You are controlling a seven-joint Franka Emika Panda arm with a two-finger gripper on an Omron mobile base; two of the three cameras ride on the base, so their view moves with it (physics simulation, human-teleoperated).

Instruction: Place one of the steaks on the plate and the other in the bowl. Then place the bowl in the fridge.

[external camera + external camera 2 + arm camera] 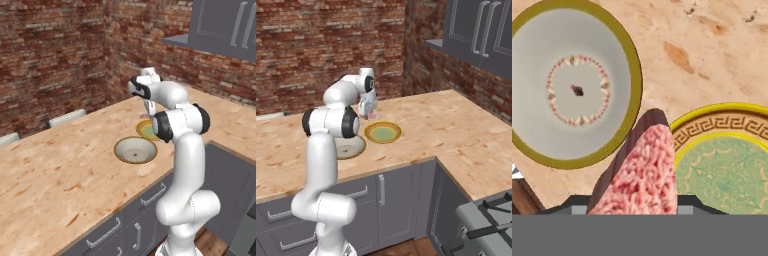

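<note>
Gripper: the gripper (370, 114) hangs above the counter, pointing down, clamped on a steak; in the hand view the meat rises from between the finger tips at 6 o'clock.
Steak: the steak (643, 172) is pale pink with a brownish edge, held on its edge and tapering to a rounded tip; in the right base view a pink bit (374, 116) shows just under the hand.
Steak position: in the hand view its tip lies over the bare strip of counter between the two dishes, with the bowl's rim at its 10 o'clock and the plate's rim at its 3 o'clock.
Bowl: the bowl (572, 87) is round, with an olive-gold rim, a grey inside and a ring of small marks at the centre; it sits on the counter at the arm's side (135, 150).
Plate: the plate (727, 150) has a yellow rim with a key-pattern band and a green middle; it stands just beside the bowl, apart from it (383, 132).
Counter: the wooden counter (60, 170) carries both dishes near its front edge, above grey drawers (145, 200).
Wall: a brick wall (316, 45) stands behind, with grey cabinets (481, 30) at 2 o'clock.
</note>
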